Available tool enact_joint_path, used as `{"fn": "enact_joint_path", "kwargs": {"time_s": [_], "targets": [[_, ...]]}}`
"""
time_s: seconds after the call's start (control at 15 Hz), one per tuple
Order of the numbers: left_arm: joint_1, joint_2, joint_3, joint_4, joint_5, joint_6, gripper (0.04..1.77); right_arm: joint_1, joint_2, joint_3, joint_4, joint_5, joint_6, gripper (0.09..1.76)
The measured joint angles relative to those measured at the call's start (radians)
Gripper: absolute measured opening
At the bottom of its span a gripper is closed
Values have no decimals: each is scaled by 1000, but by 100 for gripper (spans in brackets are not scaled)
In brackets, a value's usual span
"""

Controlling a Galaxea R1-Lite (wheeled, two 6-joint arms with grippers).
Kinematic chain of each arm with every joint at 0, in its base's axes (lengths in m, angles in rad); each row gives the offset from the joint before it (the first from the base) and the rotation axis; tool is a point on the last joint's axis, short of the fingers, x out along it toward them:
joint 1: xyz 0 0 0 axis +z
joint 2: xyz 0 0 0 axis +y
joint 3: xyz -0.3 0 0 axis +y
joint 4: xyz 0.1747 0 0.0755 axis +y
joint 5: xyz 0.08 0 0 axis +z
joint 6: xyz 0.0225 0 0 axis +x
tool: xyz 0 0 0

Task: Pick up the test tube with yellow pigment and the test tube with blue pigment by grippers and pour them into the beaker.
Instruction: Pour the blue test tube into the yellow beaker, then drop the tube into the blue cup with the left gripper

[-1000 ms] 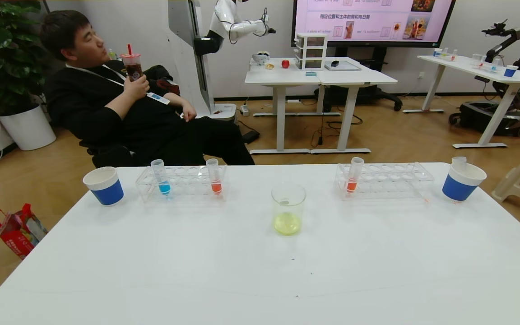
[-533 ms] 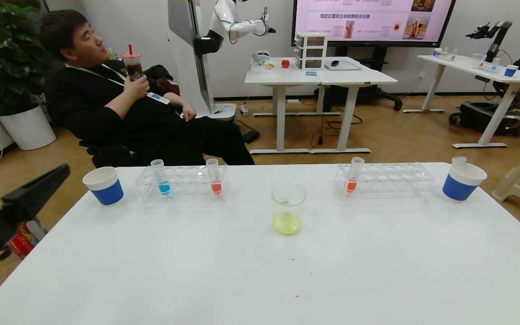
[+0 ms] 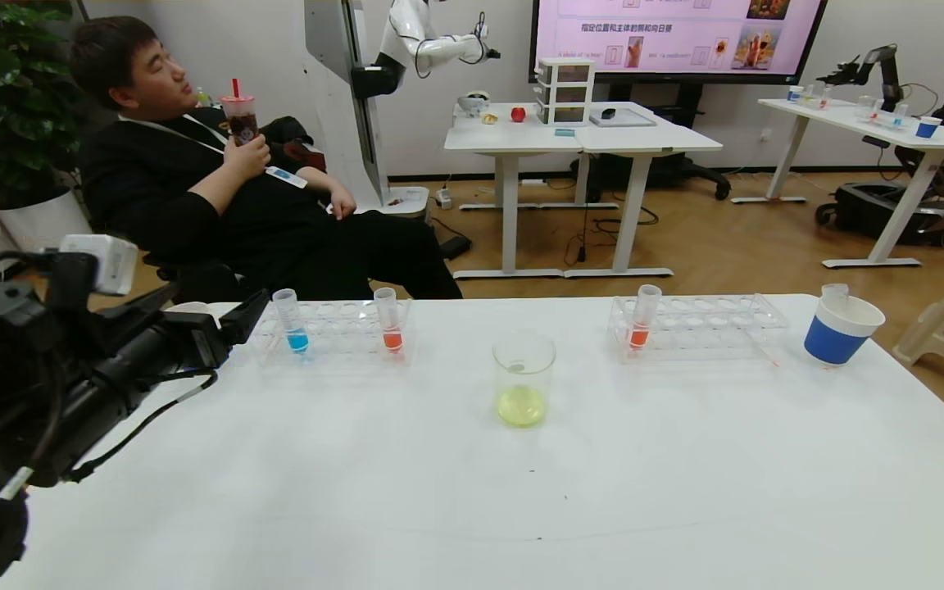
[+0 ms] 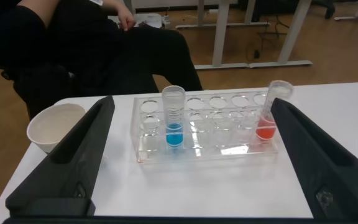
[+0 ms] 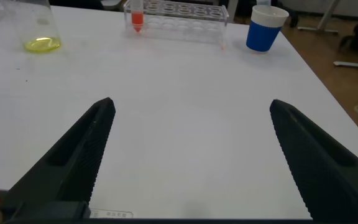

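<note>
The test tube with blue pigment stands in the left clear rack. It also shows in the left wrist view. My left gripper is open just left of that rack, a short way from the tube; the left wrist view shows it empty. The beaker stands mid-table with yellow liquid in its bottom. No tube with yellow liquid is in view. My right gripper is open and empty over bare table, out of the head view.
An orange tube stands in the left rack, another in the right rack. A blue-banded cup at the far right holds an empty clear tube. A second cup sits beside my left gripper. A seated man is behind the table.
My left arm has come into view from the left and moved right and forward, up to the rack with the blue tube. The things on the table have not moved.
</note>
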Motion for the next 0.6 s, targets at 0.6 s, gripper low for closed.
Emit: {"fn": "enact_joint_path", "kwargs": {"time_s": [0.6], "targets": [[-33, 342, -10, -253, 66, -1, 175, 0, 0, 0, 0, 0, 0, 174]]}}
